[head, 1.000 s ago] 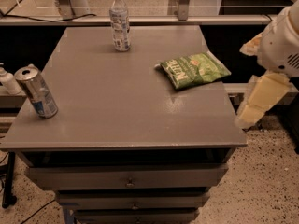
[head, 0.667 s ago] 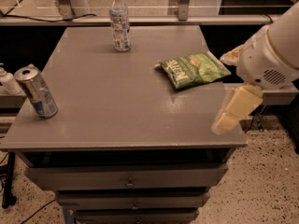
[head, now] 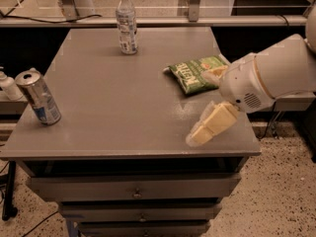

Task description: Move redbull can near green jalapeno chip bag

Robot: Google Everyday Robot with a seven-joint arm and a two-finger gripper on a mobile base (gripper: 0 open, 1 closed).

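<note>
The redbull can, silver with blue patches, stands upright near the left edge of the grey table. The green jalapeno chip bag lies flat at the table's right side, partly covered by the arm. My gripper hangs over the front right of the table, just in front of the bag and far to the right of the can. Its two cream fingers are spread apart with nothing between them.
A clear plastic bottle with a white cap stands at the table's far middle. A small white bottle sits off the table's left edge. Drawers run below the table's front edge. A rail crosses behind the table.
My arm has swung left from beyond the table's right edge to over its front right corner, now covering part of the bag. The can, bag and bottle have not moved.
</note>
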